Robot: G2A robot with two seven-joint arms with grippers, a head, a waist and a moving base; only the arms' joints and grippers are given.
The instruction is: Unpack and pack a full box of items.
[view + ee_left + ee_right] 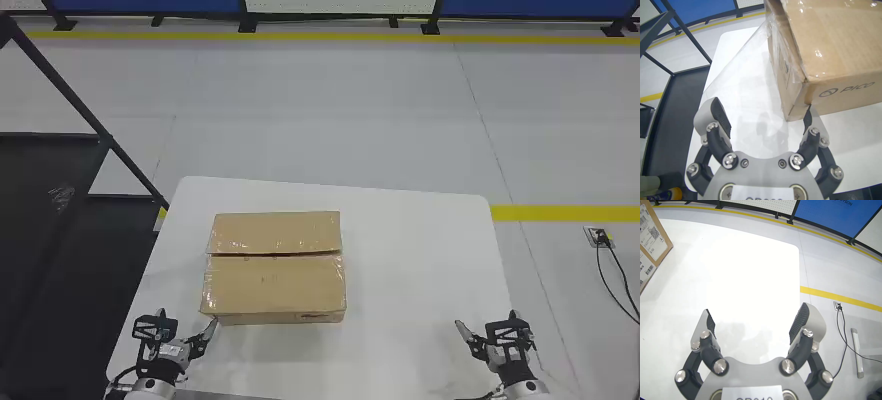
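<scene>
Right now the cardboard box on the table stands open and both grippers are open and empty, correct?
No: the cardboard box is closed, its top flaps shut, as the top view shows. It is on the table, and the left gripper and right gripper are open and empty.

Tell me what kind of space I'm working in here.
Probably a lab or industrial test floor: yellow floor lines, blue partition panels, one white table bearing a closed cardboard box.
</scene>
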